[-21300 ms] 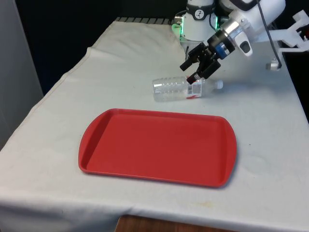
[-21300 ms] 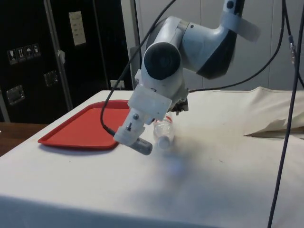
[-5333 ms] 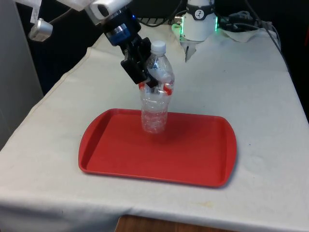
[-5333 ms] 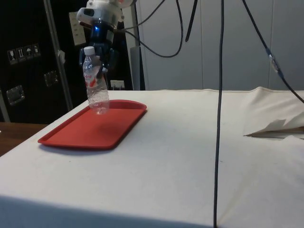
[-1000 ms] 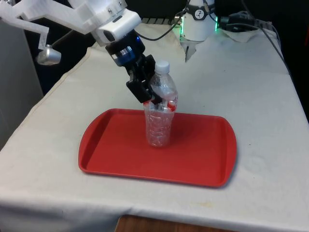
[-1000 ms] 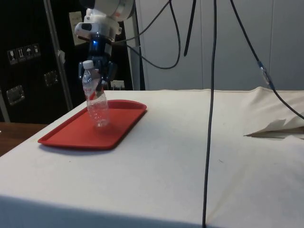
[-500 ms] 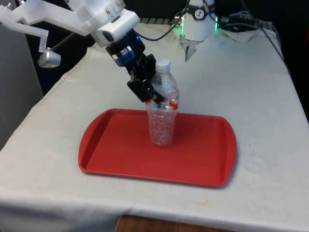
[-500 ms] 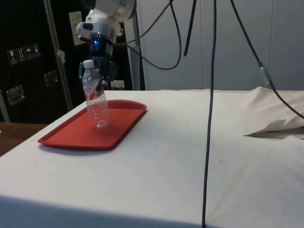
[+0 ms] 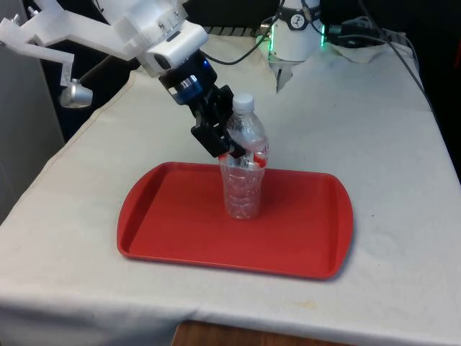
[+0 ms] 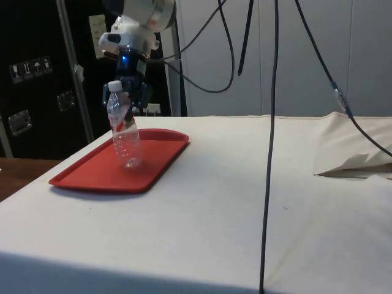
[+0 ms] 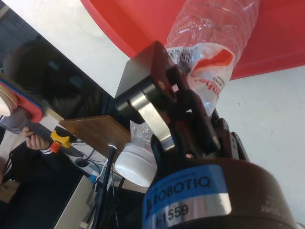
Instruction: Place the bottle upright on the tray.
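**Bottle down on the tray, grip not yet let go**

White cloth [image 9: 374,137] covers the whole table, dark cabinets [image 10: 37,73] stand off to the side, and all the action is over the red tray [image 9: 173,223] near the table's front edge. And look where the bottle [image 9: 245,176] is: a clear plastic one with a white cap and a red label, standing over the middle of the tray, cap up. From the front view its base looks to be down on the red surface, or a whisker off it. The side view says much the same, with the bottle [image 10: 125,138] leaning slightly rather than dead straight.

The gripper [image 9: 220,137] is right there on it, reaching in from the front view's left, its black fingers clamped on the upper body at about the label. The wrist view confirms it: the fingers [image 11: 157,114] press on the plastic beside the label, with the bottle [image 11: 214,38] running out over the tray [image 11: 128,24]. Past the table edge in that view, a person in dark clothes holds a small tool.

So where does that leave the task? The carrying looks done and the bottle is where it belongs. What seems left is the delicate bit: straightening that slight lean, making sure the base sits flat, then opening the fingers and backing away without nudging it. An empty bottle this light could easily tip on release.
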